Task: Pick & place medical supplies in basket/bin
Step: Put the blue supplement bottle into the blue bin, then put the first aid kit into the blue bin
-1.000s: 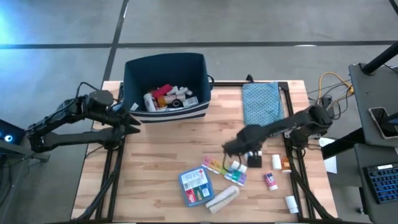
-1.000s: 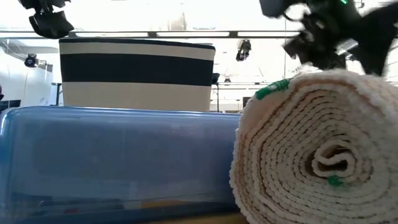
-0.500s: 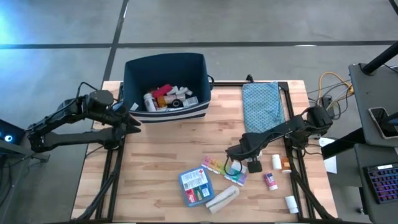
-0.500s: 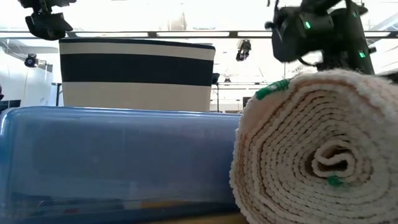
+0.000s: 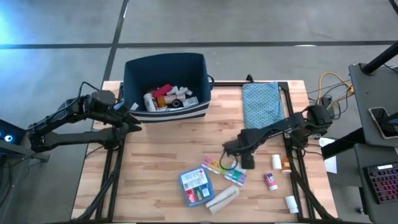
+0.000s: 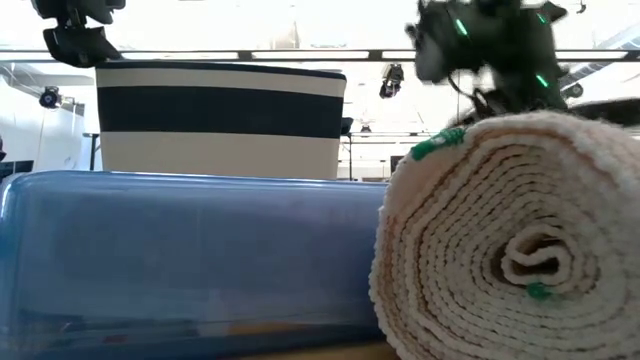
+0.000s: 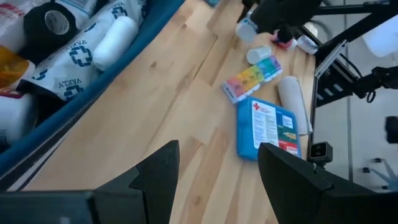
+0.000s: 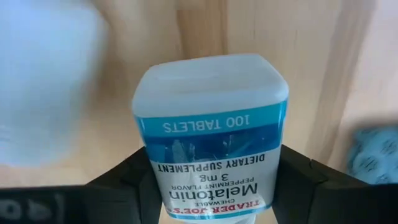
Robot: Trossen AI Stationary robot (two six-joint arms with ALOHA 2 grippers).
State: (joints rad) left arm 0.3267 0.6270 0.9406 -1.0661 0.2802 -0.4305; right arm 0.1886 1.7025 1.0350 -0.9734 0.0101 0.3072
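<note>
My right gripper [image 5: 231, 149] is over the table's middle right, just beyond the rainbow pill organizer [image 5: 227, 171], and is shut on a white bottle with a blue label [image 8: 211, 130]. My left gripper [image 5: 134, 118] is open and empty by the near left corner of the navy bin [image 5: 165, 84], which holds several supplies. The blue-red flat box [image 5: 196, 186] and the beige bandage roll [image 5: 222, 198] lie on the table near its front edge; both fill the low view, the box [image 6: 190, 260] and the roll [image 6: 510, 240]. My right gripper pinches the white bottle by its two opposite sides [image 8: 158, 186], between its two fingers [image 8: 124, 183]. The bottle lies across the fingers, its free flat end [image 8: 205, 78] tipped up toward the wrist camera.
A teal patterned pouch [image 5: 261, 102] lies at the far right. Small bottles and tubes [image 5: 275, 162] [image 5: 269, 180] [image 5: 290, 202] lie near the right edge. Bare wood [image 5: 155, 162] shows between the bin and the flat box.
My right gripper has dipped toward the table's near edge by the pill organizer and shifted a little toward the table's left. My left arm has kept still.
</note>
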